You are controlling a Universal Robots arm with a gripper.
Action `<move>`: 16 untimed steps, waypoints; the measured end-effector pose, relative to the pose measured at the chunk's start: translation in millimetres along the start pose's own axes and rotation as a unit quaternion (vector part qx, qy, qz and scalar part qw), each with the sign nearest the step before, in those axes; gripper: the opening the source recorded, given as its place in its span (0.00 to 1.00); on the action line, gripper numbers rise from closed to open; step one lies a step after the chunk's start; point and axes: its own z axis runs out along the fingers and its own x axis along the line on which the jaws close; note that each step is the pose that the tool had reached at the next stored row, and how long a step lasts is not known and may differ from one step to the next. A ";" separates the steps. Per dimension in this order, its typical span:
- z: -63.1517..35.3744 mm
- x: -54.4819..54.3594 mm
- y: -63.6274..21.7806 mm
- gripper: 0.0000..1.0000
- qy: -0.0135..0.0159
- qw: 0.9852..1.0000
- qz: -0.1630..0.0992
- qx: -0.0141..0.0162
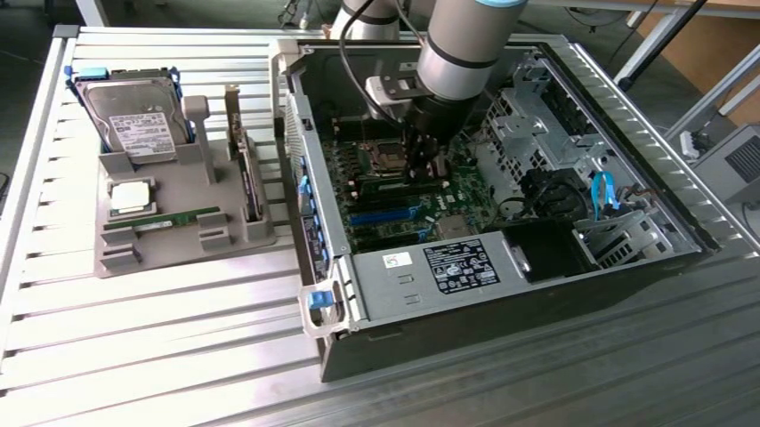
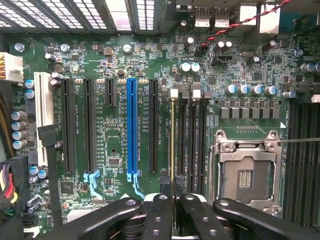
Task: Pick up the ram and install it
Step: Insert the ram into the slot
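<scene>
Inside the computer case (image 1: 475, 342), the claw (image 1: 418, 173) is positioned low over the motherboard (image 1: 457, 191). In the wrist view the claw (image 2: 171, 186) is seen drawn narrow, its black fingers (image 2: 160, 210) pinched on the ram (image 2: 173, 140). The ram is viewed edge-on, as a thin pale-yellow line, and is set along the end one of four parallel memory slots (image 2: 192, 140); whether it is fully seated cannot be told. The case is also occupied by a grey power supply (image 1: 410, 276) bearing labels and by a blue cable (image 1: 600, 191). Outside the case, on the exterior view's left, a grey tray (image 1: 238, 240) is laid on the slatted table (image 1: 142, 356). In the tray are held a hard drive (image 1: 137, 116), a square silver processor (image 1: 131, 197), a second green stick (image 1: 160, 221) set upright and a dark card (image 1: 244, 165) stood on edge.
</scene>
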 end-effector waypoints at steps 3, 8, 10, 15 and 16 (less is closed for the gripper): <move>0.5 -1.0 0.3 0.11 0.000 1.000 0.001 0.000; 1.7 -0.6 1.4 0.11 0.000 1.000 0.001 0.000; 2.3 -0.5 1.4 0.11 0.000 1.000 0.001 0.000; 3.3 -0.4 -1.1 0.11 0.000 1.000 0.001 0.000; 3.4 -0.4 -1.4 0.11 0.000 1.000 0.001 0.000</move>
